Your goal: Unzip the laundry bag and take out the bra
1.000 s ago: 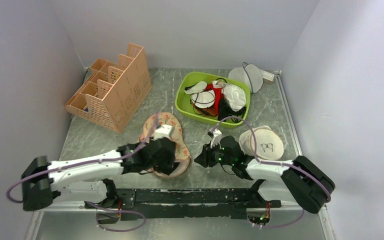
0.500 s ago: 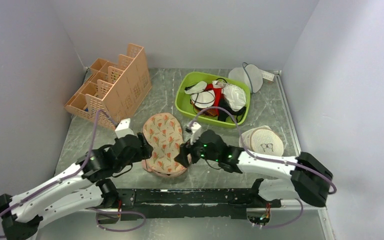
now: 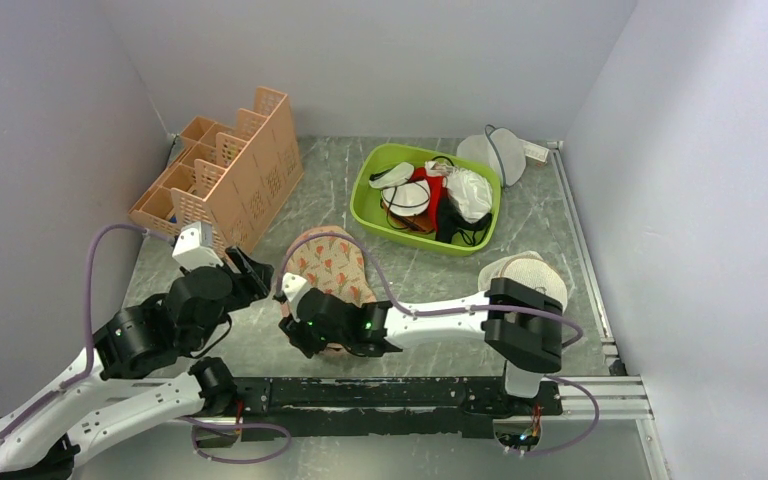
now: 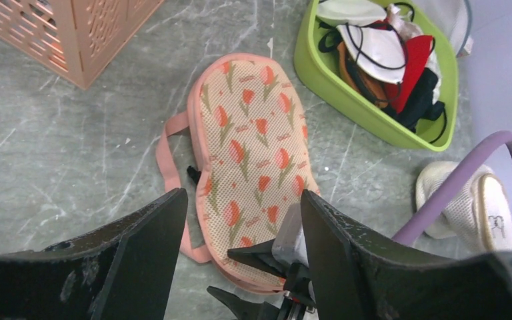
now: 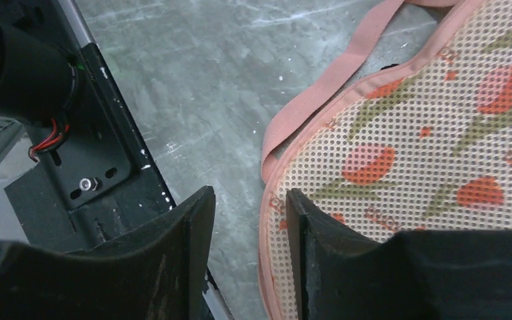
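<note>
The laundry bag [image 3: 328,262] lies flat mid-table, a beige pouch with red-and-green print and pink trim. It shows in the left wrist view [image 4: 253,140] and the right wrist view [image 5: 440,147]. A small black bit [image 4: 192,175] sticks out at its left waist beside a pink strap loop [image 4: 170,167]. The bra is hidden. My left gripper [image 3: 252,268] is open and empty, raised left of the bag [image 4: 242,197]. My right gripper [image 3: 295,335] is open at the bag's near-left edge. Its jaws [image 5: 247,197] straddle the pink trim, one finger [image 5: 307,227] over the mesh.
A green bin [image 3: 365,190] of mixed garments, red, white and black, stands behind the bag. An orange lattice organizer [image 3: 230,180] is at the back left. A round beige mesh disc [image 3: 535,275] lies right, a white mesh pouch [image 3: 495,155] at the back. A black rail [image 3: 380,390] runs along the near edge.
My left gripper drew back off the bag to the left and rose. My right gripper swept left across the bag to its near-left edge.
</note>
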`<action>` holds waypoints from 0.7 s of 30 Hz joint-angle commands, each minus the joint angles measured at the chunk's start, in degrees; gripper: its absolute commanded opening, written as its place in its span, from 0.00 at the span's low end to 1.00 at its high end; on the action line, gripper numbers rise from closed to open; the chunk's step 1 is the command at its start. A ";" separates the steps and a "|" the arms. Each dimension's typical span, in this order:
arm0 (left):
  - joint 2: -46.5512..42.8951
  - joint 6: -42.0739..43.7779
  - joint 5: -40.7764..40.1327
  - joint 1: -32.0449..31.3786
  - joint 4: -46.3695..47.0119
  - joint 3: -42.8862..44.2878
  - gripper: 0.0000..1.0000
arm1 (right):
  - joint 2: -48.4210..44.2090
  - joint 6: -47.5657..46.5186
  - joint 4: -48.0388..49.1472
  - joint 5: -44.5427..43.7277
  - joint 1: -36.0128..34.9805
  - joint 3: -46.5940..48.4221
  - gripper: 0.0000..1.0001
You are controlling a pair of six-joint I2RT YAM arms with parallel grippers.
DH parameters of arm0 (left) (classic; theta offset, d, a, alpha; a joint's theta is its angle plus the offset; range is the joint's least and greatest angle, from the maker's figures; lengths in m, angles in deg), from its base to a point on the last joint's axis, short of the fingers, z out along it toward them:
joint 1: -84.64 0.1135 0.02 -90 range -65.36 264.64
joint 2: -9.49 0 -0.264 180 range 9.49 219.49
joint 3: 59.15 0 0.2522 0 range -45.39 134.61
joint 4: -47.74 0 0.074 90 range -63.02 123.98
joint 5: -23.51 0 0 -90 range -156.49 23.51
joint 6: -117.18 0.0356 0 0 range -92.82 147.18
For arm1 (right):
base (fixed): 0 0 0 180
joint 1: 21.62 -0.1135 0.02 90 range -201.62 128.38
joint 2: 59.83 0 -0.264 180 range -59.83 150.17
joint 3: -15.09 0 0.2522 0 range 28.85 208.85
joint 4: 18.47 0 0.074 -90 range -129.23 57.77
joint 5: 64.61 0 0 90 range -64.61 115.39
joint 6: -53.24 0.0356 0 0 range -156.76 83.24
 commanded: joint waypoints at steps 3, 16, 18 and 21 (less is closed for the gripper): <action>-1.15 2.51 -1.23 0.27 -1.55 -0.31 0.74 | 3.17 -0.69 -2.06 -3.94 -1.18 2.66 0.39; -2.20 3.50 -0.64 0.32 -1.67 -0.24 0.74 | 5.35 -0.16 -2.40 -5.62 -1.97 4.20 0.01; -2.23 3.43 -0.50 0.31 -1.44 -0.37 0.74 | 3.51 0.15 -1.68 -5.82 -2.00 3.17 0.00; -2.11 3.59 -0.19 0.26 -0.87 -0.63 0.74 | -0.45 1.24 0.93 -5.62 -1.95 0.21 0.00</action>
